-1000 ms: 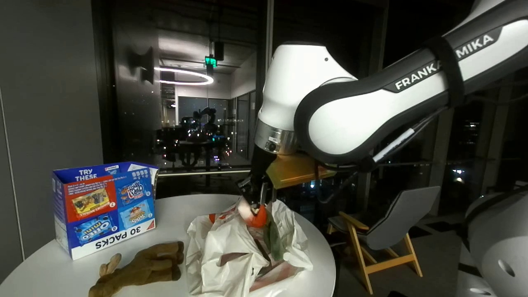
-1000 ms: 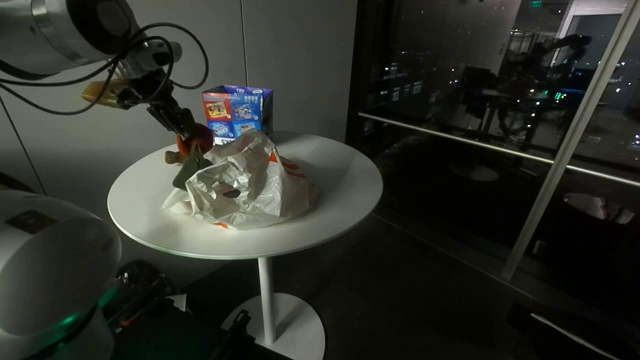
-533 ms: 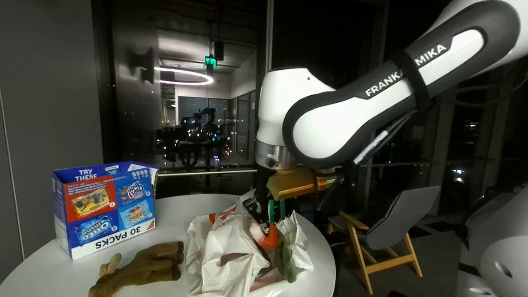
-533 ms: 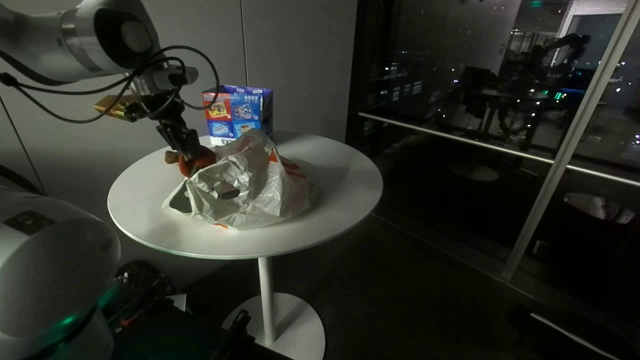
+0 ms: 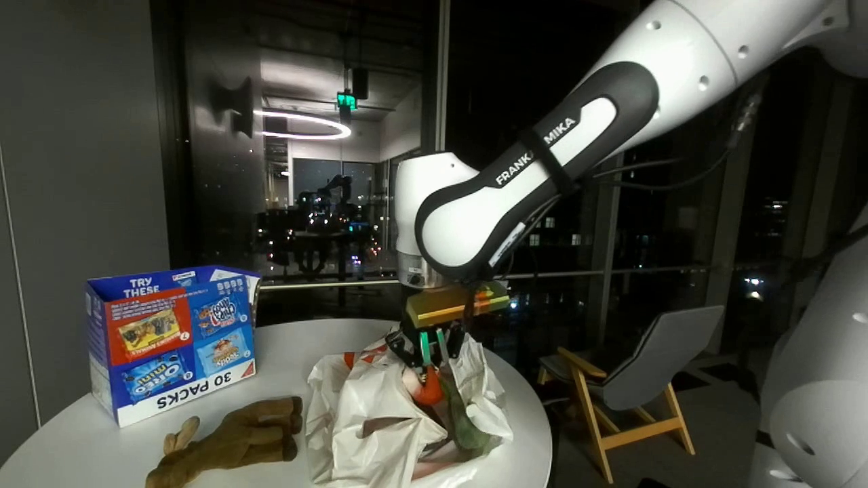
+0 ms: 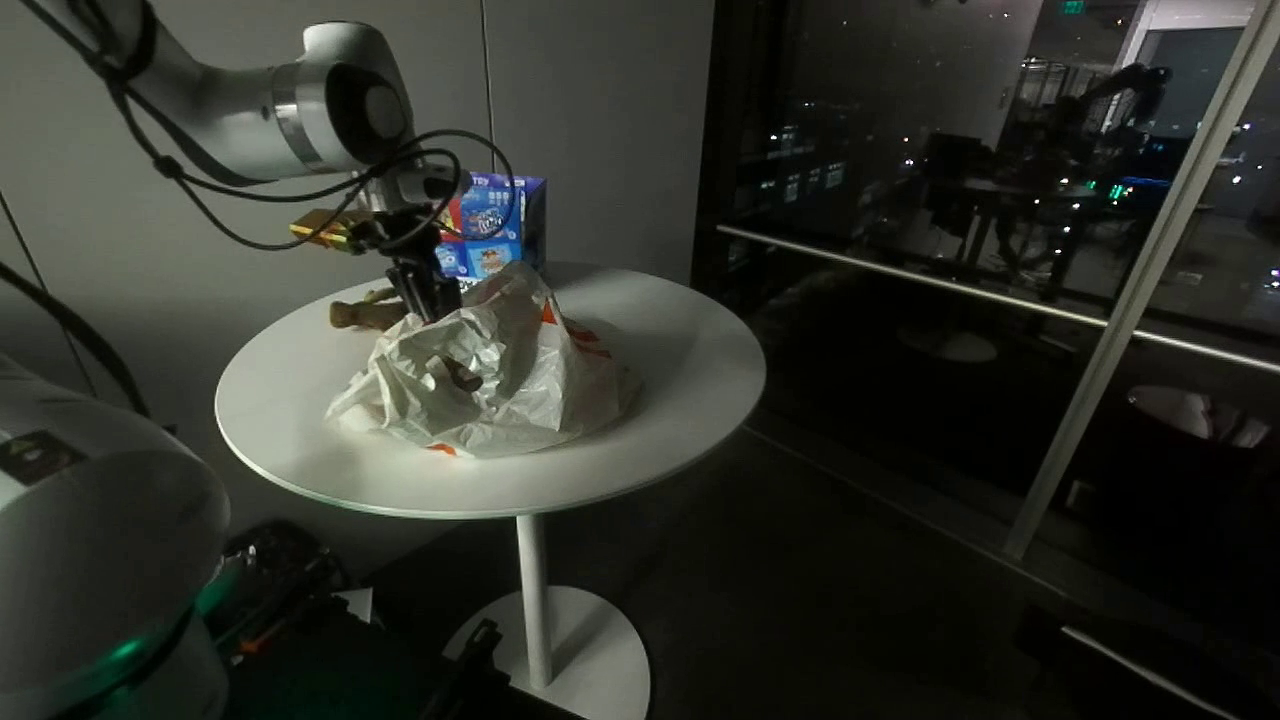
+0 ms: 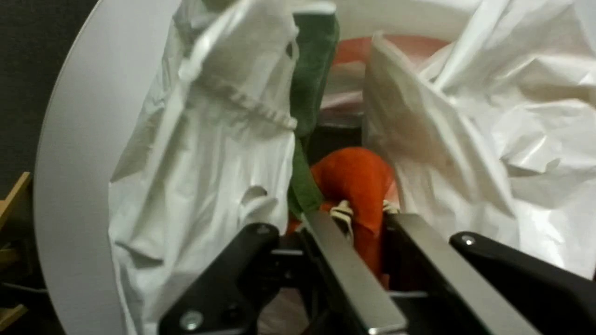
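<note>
- The pincer [image 7: 358,218] stands narrow at the plastic bag's mouth; its two metal-faced fingers [image 7: 355,274] sit close together with orange cloth pinched between them.
- What it holds is an orange soft toy [image 7: 351,179], at the bag's mouth, between two raised white flaps. From an exterior view the bag's folds hide the toy and the fingertips.
- A green cloth piece [image 7: 314,70] reaches from the toy along the inside of one bag flap; whether the two are joined, I cannot tell.
- The plastic bag [image 5: 366,400] lies crumpled, some red print on it showing in both exterior views.
- Above the bag, a yellow block [image 5: 458,303] is fixed near the arm's wrist.
- Under the bag is a round white table [image 6: 690,360] on a single post [image 6: 535,600].
- In an exterior view, just left of the bag, a brown plush animal [image 5: 237,434] lies on the tabletop.
- Farther left of the bag, and behind it, stands a blue and red snack box [image 5: 183,339], its "30 PACKS" upside down.
- Right of the bag, beyond the table, is a grey chair [image 5: 664,356] with wooden arms.
- Past the bag, a metal rail [image 6: 900,275] crosses dark windows dotted with lights.
</note>
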`<action>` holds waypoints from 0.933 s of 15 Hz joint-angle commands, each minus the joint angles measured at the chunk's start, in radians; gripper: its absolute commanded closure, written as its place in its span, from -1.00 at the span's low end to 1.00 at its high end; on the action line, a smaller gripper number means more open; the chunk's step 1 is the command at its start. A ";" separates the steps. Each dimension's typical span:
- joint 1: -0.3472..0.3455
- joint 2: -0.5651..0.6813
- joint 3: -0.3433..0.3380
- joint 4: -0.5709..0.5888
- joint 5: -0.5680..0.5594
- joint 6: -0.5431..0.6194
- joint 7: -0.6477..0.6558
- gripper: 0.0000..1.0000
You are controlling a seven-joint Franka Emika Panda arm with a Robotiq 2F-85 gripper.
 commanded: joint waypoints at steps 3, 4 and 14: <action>-0.016 0.191 -0.025 0.181 -0.276 -0.072 0.177 0.81; -0.003 0.219 -0.040 0.200 -0.304 -0.065 0.170 0.81; 0.132 0.170 -0.068 0.228 -0.192 -0.140 0.066 -0.76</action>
